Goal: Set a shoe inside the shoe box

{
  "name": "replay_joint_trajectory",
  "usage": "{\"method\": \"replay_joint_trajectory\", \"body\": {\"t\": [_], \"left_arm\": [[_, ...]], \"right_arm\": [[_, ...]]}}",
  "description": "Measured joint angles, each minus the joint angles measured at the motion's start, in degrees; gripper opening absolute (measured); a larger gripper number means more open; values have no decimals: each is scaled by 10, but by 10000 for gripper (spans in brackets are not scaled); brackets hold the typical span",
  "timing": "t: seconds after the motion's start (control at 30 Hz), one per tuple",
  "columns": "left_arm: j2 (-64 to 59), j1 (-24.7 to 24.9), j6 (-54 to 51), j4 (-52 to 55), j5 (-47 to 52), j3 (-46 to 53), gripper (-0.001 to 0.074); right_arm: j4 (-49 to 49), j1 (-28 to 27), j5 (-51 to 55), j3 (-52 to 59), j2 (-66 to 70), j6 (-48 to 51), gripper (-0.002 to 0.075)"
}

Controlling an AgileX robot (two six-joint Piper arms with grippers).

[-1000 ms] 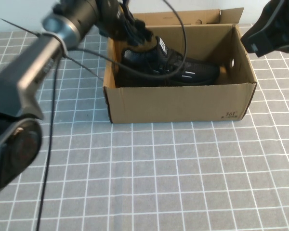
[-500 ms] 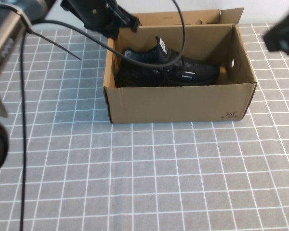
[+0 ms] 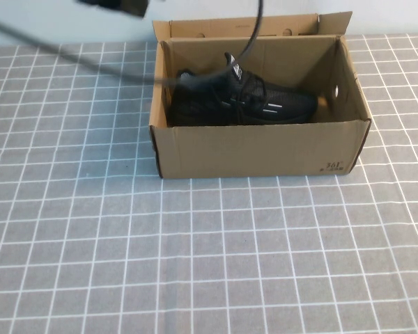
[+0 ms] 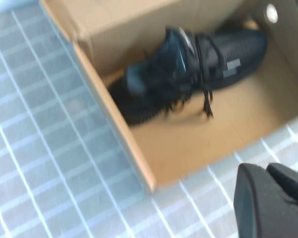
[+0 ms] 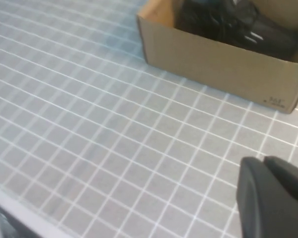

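The shoe box (image 3: 261, 149) stood open on the grid-patterned table (image 3: 195, 264), the shoe (image 3: 240, 101) lying inside, so the job looked finished. The left gripper (image 4: 273, 201) had lifted clear within the last second, well above the shoe. The right gripper (image 5: 270, 196) had retreated too. Their fingers? Shut on both.

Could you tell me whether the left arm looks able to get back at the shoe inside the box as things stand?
Probably yes: the shoe lies uncovered in the open-topped shoe box, flaps upright. The left pincer hangs above the box; the right pincer is off over the table.
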State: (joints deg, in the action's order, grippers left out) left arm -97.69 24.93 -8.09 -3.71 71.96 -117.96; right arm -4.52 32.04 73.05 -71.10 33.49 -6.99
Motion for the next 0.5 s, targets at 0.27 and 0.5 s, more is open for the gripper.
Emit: {"method": "replay_joint_trajectory", "body": {"t": [0.27,0.5], "left_arm": [[219,0,0,-15,-105,268,-1],[456,0,-39,-25,-271,521,-1]], "right_arm": [[-23,0,6,84,-201,-17,-16],[-67,0,-33,159,-298,27,-16]]}}
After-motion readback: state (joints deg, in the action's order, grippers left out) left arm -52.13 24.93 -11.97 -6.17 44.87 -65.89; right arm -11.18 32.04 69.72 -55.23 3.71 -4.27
